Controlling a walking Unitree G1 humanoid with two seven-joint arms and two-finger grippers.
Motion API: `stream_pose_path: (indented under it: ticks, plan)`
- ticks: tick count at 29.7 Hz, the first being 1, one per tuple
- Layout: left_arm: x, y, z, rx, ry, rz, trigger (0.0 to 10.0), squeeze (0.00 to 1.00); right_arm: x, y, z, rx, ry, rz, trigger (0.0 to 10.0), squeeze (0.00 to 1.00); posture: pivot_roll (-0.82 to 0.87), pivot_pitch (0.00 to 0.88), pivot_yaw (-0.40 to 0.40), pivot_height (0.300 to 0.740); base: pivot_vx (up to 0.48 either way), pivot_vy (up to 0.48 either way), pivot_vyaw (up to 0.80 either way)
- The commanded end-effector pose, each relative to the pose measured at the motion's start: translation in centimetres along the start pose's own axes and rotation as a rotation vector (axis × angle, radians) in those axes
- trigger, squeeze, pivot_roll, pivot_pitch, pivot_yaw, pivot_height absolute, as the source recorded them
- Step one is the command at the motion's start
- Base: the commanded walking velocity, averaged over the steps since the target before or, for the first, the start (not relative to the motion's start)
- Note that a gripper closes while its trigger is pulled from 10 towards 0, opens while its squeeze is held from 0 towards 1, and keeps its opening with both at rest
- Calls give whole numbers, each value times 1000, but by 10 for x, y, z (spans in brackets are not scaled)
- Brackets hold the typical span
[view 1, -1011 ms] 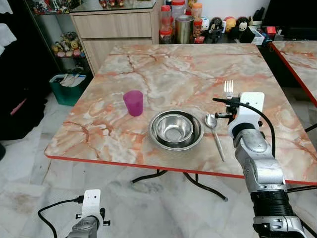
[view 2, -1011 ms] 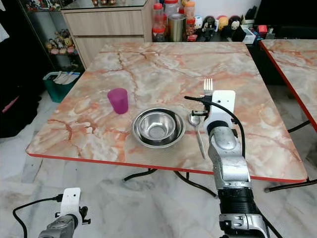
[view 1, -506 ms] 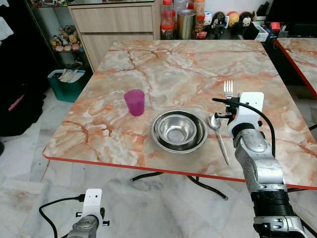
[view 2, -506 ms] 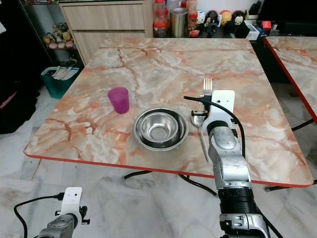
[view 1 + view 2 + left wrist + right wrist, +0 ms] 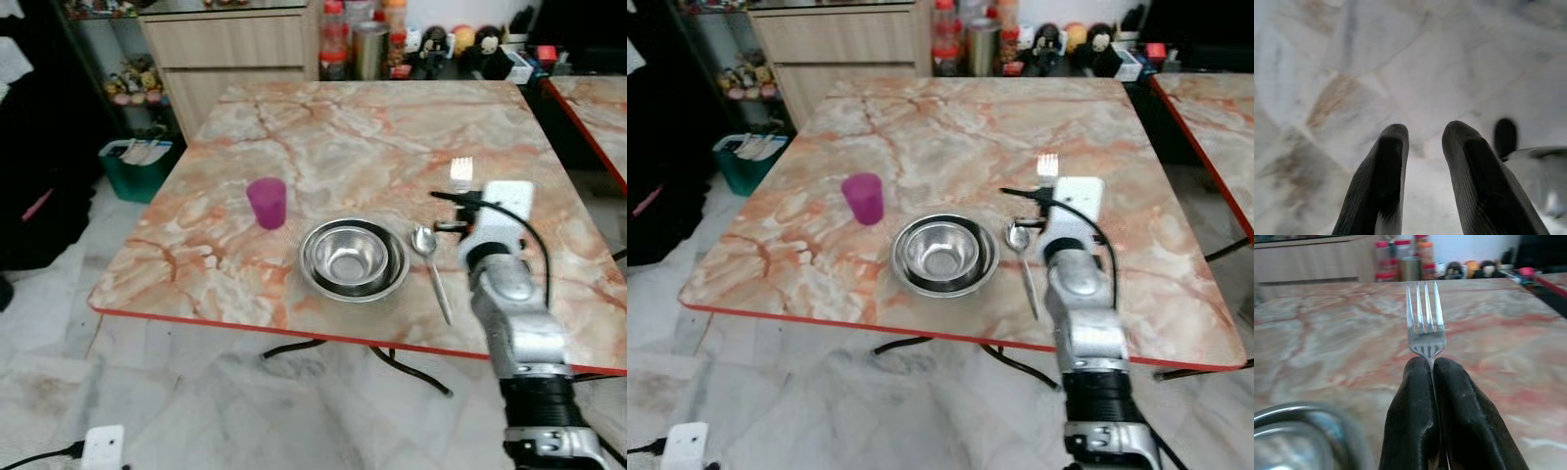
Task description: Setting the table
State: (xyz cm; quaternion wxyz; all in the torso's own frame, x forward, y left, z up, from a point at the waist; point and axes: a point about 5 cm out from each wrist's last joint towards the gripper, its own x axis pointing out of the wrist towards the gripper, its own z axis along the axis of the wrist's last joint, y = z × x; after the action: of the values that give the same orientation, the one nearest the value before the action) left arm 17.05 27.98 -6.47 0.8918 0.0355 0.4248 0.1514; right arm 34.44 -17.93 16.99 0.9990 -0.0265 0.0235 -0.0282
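Right end effector pinching fork at neck, tines poking forward. Fork looking light, stiff, slippery; grip near neck limiting swivel. Left end effector hanging narrowly parted.

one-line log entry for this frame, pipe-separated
phase: placing fork | right gripper: shut on fork, above table right of spoon | left gripper: open, idle over floor | bowl, cup: set

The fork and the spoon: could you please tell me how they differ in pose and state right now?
The fork is clamped in the right gripper, above the table; the spoon lies free on the table beside the steel bowl. The fork's tines point away from the robot; the spoon's handle points toward it. Both are silver cutlery.
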Motion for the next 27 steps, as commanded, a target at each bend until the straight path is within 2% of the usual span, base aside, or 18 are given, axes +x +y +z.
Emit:
stream_pose_path:
  ticks: [1,7,15,17,27]
  plan:
    - [1,9,7,-6,-26,16,10000,0,0,-3,5,1,-18,-10,10000,0,-31,90,56,740,0,0,0]
    - [1,5,9,-9,-25,-27,10000,0,0,-3,6,3,-19,-9,10000,0,-29,88,56,740,0,0,0]
    - [2,-16,8,-9,-29,-77,10000,0,0,-4,2,-7,-6,-12,10000,0,-33,91,55,740,0,0,0]
    - [2,-22,9,-5,-32,-93,10000,0,-1,-4,2,-22,-3,-6,10000,0,-35,91,56,740,0,-257,0]
    - [2,-28,9,-5,-34,-106,10000,0,-2,-4,0,-13,2,-8,10000,0,-36,86,56,740,0,-257,0]
